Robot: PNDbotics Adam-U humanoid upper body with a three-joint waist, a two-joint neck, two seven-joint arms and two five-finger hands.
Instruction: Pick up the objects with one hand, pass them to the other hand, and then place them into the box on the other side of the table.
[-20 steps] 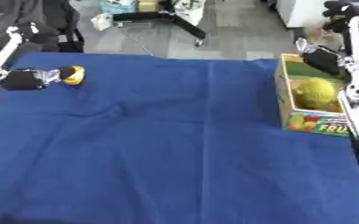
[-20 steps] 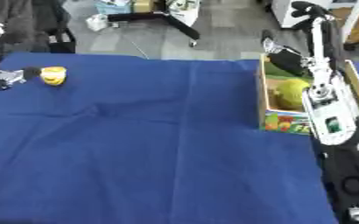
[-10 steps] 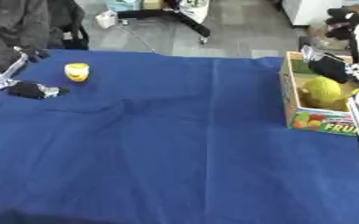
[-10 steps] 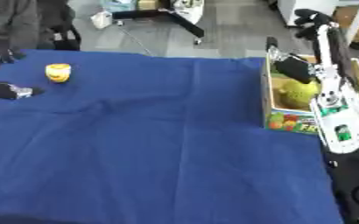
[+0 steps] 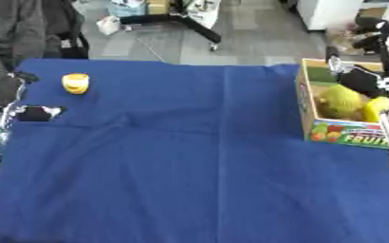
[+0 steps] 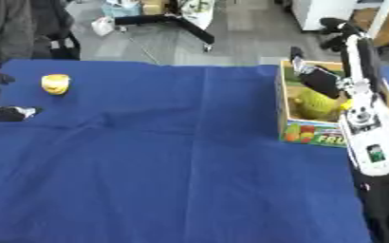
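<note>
Left hand (image 5: 33,113) now lies apart from the yellow object (image 5: 76,83), which it was touching a second ago; the object stands on the blue cloth (image 5: 198,156) at the far left, well apart from the box (image 5: 340,133). Finger state of the left hand: cannot tell. Right hand (image 6: 318,79) hangs over the box with fingers seemingly relaxed, above the green-yellow fruit (image 6: 314,104) inside.

The left hand (image 5: 33,113) no longer touches the small yellow object (image 5: 76,83). A second ago it sits right against it at the far left of the blue cloth (image 5: 189,161); now it lies nearer the robot, apart from the object (fingers too dark to read). The right hand (image 6: 318,80) is about as high as before, over the box (image 6: 314,134), above the yellow-green fruit (image 6: 313,104).
</note>
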